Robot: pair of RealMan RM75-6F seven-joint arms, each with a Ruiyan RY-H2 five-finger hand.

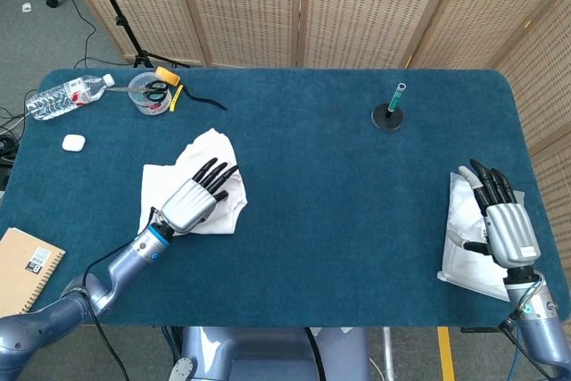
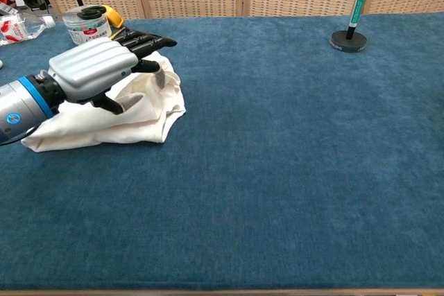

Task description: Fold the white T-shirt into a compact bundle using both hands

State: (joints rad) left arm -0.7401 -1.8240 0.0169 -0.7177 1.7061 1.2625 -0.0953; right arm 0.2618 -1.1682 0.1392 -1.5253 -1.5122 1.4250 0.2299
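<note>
The white T-shirt (image 1: pixel 208 146) lies crumpled on the left part of the blue table (image 1: pixel 339 194); the chest view shows the T-shirt (image 2: pixel 135 119) as a low heap. My left hand (image 1: pixel 198 195) lies across its right half, fingers stretched towards the far right. In the chest view the left hand (image 2: pixel 97 67) hovers just over the cloth, with a fold drawn up between thumb and fingers. My right hand (image 1: pixel 504 229) is held up over the table's right edge, fingers apart, holding nothing; the chest view does not show it.
A white sheet (image 1: pixel 464 243) lies under the right hand. A pen stand (image 1: pixel 390 111) is at the back right. At the back left are a water bottle (image 1: pixel 67 94), a tub with scissors (image 1: pixel 150 93) and a small white case (image 1: pixel 73 142). A notebook (image 1: pixel 22 260) lies front left.
</note>
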